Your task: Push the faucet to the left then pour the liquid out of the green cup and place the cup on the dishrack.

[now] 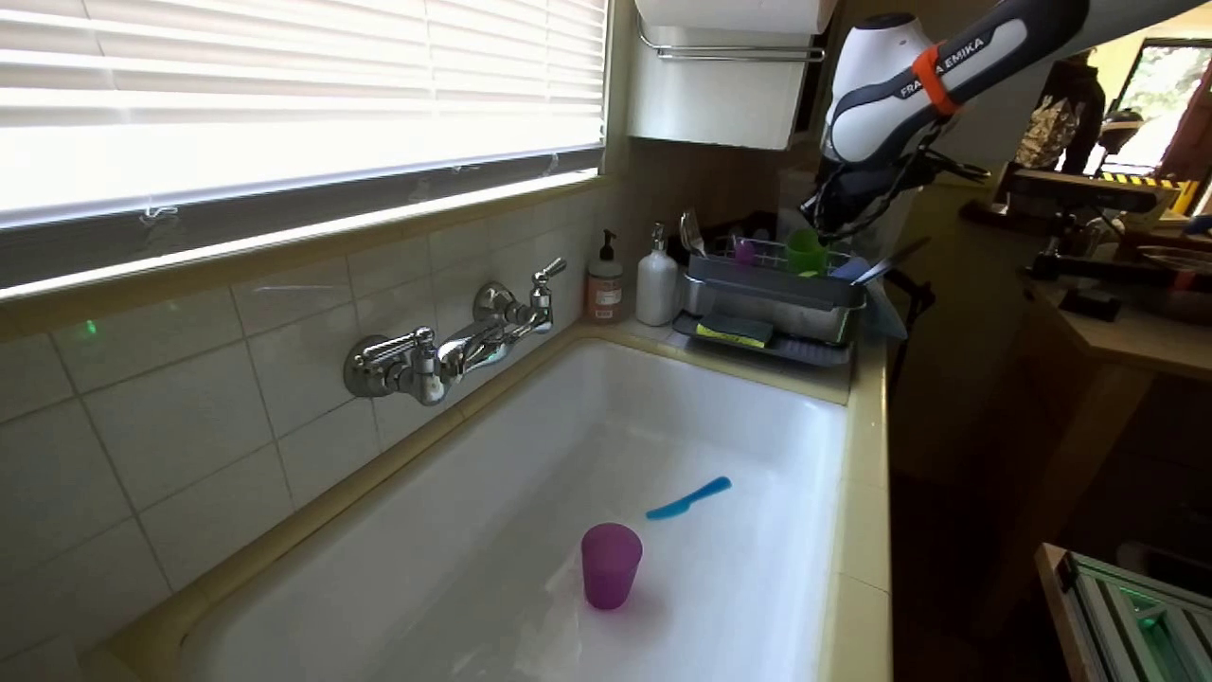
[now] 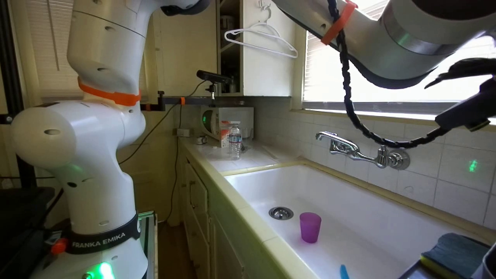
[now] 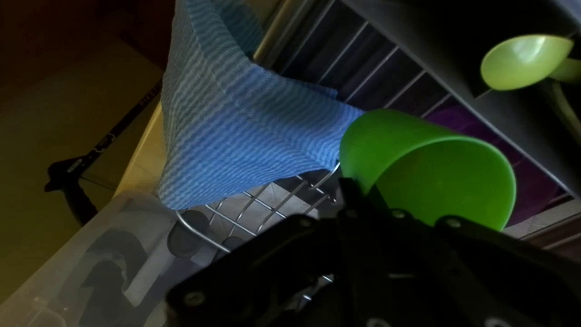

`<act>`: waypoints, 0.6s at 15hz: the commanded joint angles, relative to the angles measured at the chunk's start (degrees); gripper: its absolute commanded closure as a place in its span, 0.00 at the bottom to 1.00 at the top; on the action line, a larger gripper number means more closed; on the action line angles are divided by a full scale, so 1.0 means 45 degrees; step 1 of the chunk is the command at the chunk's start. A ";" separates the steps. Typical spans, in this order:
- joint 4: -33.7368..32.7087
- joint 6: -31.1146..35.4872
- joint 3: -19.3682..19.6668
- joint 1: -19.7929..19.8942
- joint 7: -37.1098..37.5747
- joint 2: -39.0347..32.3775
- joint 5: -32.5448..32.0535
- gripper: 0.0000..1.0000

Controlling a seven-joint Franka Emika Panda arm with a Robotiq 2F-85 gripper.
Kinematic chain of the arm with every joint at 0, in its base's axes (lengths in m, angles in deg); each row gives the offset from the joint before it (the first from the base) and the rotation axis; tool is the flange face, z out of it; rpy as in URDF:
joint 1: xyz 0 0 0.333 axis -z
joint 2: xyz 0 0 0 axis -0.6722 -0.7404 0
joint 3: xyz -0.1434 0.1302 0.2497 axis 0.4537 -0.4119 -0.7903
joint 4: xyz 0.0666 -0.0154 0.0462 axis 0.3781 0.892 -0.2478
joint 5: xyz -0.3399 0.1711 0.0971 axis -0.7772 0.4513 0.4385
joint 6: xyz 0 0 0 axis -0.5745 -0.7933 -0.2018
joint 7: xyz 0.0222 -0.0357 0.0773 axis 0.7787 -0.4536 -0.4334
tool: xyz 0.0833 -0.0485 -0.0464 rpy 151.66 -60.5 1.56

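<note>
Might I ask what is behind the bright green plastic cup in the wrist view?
Parts of the grey wire-and-plastic dishrack, a blue striped cloth and an unidentifiable purple item show past the cup; whatever it covers is hidden.

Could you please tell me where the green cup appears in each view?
In an exterior view: the green cup, right of centre, upper half.
In an exterior view showing the sink drain: not in it.
Wrist view: the green cup, right of centre, mouth showing.
Landmark shared by an exterior view and the wrist view: the dishrack.
</note>
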State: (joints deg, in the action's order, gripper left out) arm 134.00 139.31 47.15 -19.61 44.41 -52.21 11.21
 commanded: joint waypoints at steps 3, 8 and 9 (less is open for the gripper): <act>-0.0541 -0.0092 0.0065 0.0005 -0.0285 -0.0528 0.0812 0.60; -0.0425 -0.0052 0.0085 -0.0187 -0.0139 -0.0275 0.0598 0.23; -0.0381 -0.0072 0.0054 -0.0227 -0.0180 -0.0217 0.0603 0.16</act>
State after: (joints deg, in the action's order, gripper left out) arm 132.11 139.31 47.15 -19.86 44.38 -53.68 12.83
